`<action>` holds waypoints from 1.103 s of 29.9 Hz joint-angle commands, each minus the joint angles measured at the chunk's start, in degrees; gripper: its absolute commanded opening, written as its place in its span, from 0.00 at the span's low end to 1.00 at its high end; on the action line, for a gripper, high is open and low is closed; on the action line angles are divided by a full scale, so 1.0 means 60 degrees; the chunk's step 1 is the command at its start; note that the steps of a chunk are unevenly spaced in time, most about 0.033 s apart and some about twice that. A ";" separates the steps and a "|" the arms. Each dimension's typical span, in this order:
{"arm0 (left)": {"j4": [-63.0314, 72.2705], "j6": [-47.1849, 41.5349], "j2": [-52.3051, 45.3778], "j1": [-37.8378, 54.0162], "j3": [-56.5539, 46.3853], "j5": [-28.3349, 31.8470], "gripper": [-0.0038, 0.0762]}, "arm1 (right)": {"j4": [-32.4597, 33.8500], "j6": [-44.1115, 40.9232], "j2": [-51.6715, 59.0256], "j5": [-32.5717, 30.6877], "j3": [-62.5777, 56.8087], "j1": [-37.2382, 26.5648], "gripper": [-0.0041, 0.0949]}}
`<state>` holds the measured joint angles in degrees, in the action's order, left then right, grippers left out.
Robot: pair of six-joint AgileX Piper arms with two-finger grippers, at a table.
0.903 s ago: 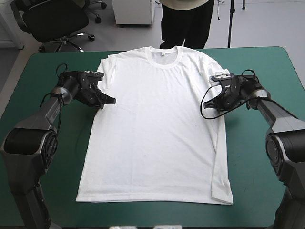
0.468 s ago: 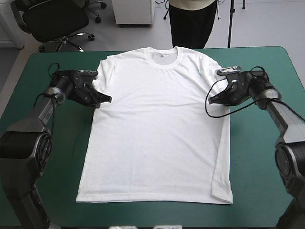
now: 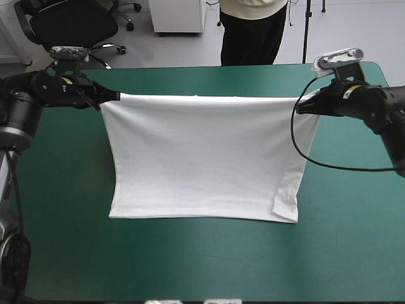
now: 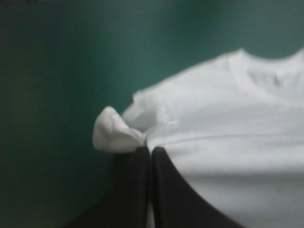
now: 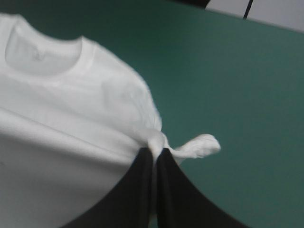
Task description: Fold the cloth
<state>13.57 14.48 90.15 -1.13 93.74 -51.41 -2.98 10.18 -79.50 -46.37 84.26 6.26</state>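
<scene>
Item: white short-sleeved T-shirt [image 3: 202, 158], soft knit, smooth with faint creases.

Condition: the T-shirt is held up by its two sides and stretched into a straight, taut line between the two grippers. Below that line the body slopes down as a broad flat panel, and its lower part and hem lie on the teal-green cover [image 3: 202, 266]. On the right gripper's side, a narrow strip of the edge is doubled over near the hem.

Left gripper [image 3: 116, 96]: black fingers all but closed, meeting in a point, with a pinch of fabric clamped between them. In the left wrist view, a small bunched nub of sleeve [image 4: 111, 130] bulges just beside the fingertips of the left gripper [image 4: 150, 151], and the collar [image 4: 266, 71] lies ahead of them.

Right gripper [image 3: 299, 109]: fingers likewise nearly closed on the cloth. In the right wrist view, a twisted tail of sleeve [image 5: 199, 146] projects beside the tip of the right gripper [image 5: 155, 153]. The ribbed round collar [image 5: 47, 57] sits ahead and to the far side.
</scene>
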 commanded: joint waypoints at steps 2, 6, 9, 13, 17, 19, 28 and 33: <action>0.0613 0.0076 -0.1583 -0.0011 0.1074 0.0554 0.03 | 0.0107 0.0251 0.1704 0.0451 0.0899 -0.0100 0.03; 0.0684 0.0222 -0.2384 -0.0011 0.1713 0.0529 0.03 | 0.0107 0.0392 0.2434 0.0293 0.1410 -0.0100 0.03; 0.0647 0.0340 -0.2742 -0.0011 0.1814 0.0549 0.03 | 0.0107 0.0438 0.2754 0.0172 0.1688 -0.0100 0.03; 0.0705 0.0340 -0.2586 -0.0011 0.1814 0.0489 0.03 | 0.0130 0.0591 0.2731 0.0149 0.1734 -0.0100 0.03; 0.1047 0.0332 -0.2054 -0.0011 0.1814 0.0509 0.03 | 0.0130 0.0591 0.2271 0.0133 0.1734 -0.0100 0.03; 0.1064 0.0318 -0.1675 -0.0011 0.1814 0.0689 0.03 | 0.0130 0.0574 0.1857 0.0253 0.1734 -0.0100 0.03; 0.1232 0.0383 -0.0033 -0.0011 0.1814 0.2493 0.03 | 0.0150 0.0574 -0.0322 0.2497 0.1734 -0.0100 0.02; 0.1283 0.0428 0.0202 -0.0011 0.1814 0.5453 0.03 | 0.0283 0.0679 -0.0911 0.5273 0.1734 -0.0100 0.02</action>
<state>19.58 17.08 94.16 -1.13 102.82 -33.72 -2.46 13.34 -86.06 -29.24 92.94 6.26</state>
